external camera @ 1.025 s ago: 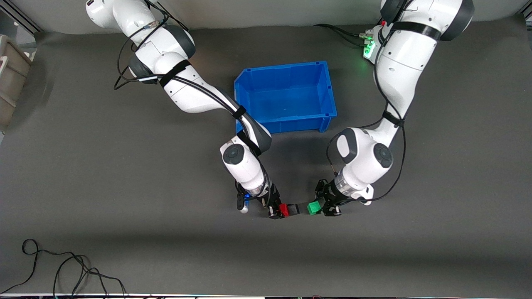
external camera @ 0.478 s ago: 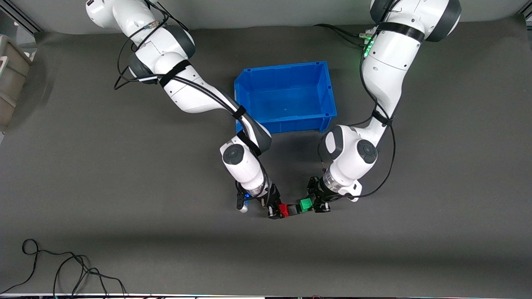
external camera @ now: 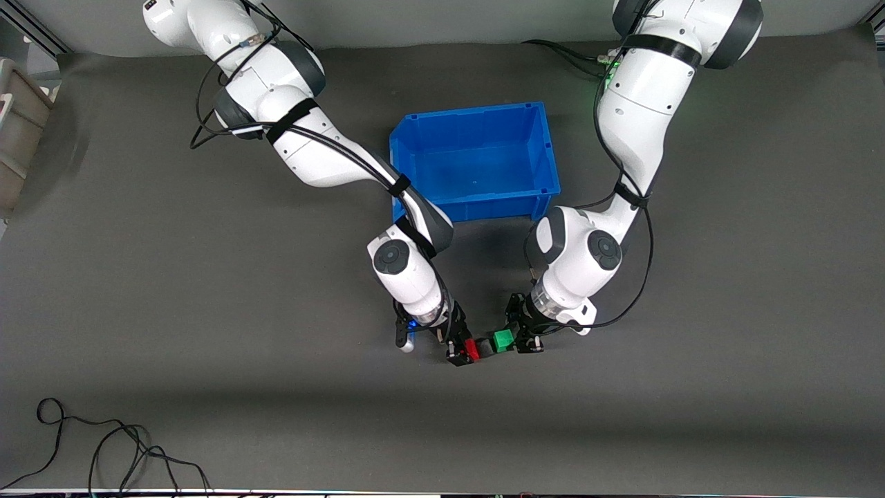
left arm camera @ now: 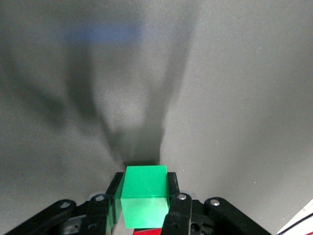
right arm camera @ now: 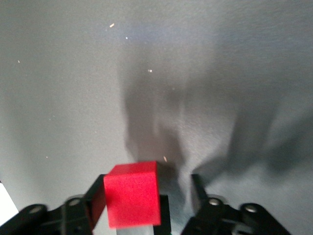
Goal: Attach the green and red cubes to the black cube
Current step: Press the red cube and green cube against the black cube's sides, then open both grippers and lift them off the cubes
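Observation:
The red cube (external camera: 472, 348), the black cube (external camera: 486, 346) and the green cube (external camera: 503, 339) form a short row on the grey mat, nearer the front camera than the blue bin. My left gripper (external camera: 511, 338) is shut on the green cube (left arm camera: 144, 196), which sits close against the black cube. My right gripper (external camera: 461, 348) is at the red cube (right arm camera: 132, 200). Its jaws stand wider than the cube: one finger (right arm camera: 95, 205) touches it and the other finger (right arm camera: 198, 193) stands apart. A sliver of red shows under the green cube in the left wrist view.
An open blue bin (external camera: 477, 114) stands on the mat between the two arms, toward their bases. A loose black cable (external camera: 104, 449) lies near the front edge at the right arm's end. A grey tub (external camera: 17, 124) sits at that end's edge.
My left gripper has carried the green cube toward the right arm's end, closing the gap to the black cube. The right gripper and the red cube have barely moved.

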Controlling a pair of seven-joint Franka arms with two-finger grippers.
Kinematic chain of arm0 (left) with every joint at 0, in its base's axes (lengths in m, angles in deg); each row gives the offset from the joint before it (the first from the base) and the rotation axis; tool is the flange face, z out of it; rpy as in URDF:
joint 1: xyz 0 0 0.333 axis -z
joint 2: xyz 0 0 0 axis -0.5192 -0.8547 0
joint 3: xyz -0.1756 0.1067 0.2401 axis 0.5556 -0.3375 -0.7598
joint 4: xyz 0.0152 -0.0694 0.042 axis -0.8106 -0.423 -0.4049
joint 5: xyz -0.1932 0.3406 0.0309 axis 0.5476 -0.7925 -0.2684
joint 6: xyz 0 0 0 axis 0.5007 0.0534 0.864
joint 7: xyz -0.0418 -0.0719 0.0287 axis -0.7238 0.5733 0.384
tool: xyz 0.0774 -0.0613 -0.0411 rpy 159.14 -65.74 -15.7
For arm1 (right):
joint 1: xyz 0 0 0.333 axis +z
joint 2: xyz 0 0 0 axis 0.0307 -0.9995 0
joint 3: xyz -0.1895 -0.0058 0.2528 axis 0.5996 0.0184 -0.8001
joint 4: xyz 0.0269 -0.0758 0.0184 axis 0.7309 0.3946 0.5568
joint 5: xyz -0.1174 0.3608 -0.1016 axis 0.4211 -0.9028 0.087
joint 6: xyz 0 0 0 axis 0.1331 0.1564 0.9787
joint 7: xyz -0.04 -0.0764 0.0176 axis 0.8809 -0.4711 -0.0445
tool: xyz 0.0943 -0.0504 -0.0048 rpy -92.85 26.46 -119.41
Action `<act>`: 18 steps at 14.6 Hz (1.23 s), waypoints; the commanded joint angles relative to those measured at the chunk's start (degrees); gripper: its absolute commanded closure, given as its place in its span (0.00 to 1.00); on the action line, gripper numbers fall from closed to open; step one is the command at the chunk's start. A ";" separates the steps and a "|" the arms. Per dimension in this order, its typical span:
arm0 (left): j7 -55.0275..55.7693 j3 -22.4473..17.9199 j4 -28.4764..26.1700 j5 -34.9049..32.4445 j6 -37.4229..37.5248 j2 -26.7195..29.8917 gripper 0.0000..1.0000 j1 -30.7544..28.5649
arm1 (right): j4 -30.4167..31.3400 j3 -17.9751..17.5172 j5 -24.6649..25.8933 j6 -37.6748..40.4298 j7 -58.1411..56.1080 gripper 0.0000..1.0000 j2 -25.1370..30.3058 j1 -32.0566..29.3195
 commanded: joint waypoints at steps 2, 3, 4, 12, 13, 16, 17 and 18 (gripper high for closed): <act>1.77 -1.18 2.01 -2.02 -0.04 -1.30 0.26 1.12 | 11.00 1.01 -0.92 1.53 0.82 0.00 9.03 0.25; 1.77 -1.18 1.93 -2.81 0.04 -1.30 0.16 1.03 | 11.09 1.01 -0.92 1.53 0.82 0.00 9.21 0.24; 1.77 -1.18 1.92 -2.91 0.13 -1.30 0.15 0.95 | 11.18 1.09 -0.92 1.53 0.82 0.00 9.47 0.24; 0.55 -5.03 1.05 -3.70 5.63 0.62 0.00 0.24 | 30.04 2.59 -0.31 7.77 -6.65 0.00 28.69 -4.05; -1.72 -7.40 1.05 -3.70 9.58 1.67 0.00 0.24 | 33.91 2.59 -0.31 7.95 -6.82 0.00 32.20 -4.76; -13.04 -10.23 1.05 -3.70 20.66 4.75 0.00 -2.73 | 45.78 2.50 -0.13 9.26 -7.43 0.00 43.19 -7.40; -18.30 -10.32 0.78 -3.70 24.61 6.41 0.00 -4.57 | 47.46 2.41 -0.22 11.62 -11.09 0.00 45.75 -8.71; -24.27 -10.32 0.61 -3.70 29.26 8.17 0.00 -7.20 | 47.65 2.15 -0.22 16.69 -16.79 0.00 47.34 -10.20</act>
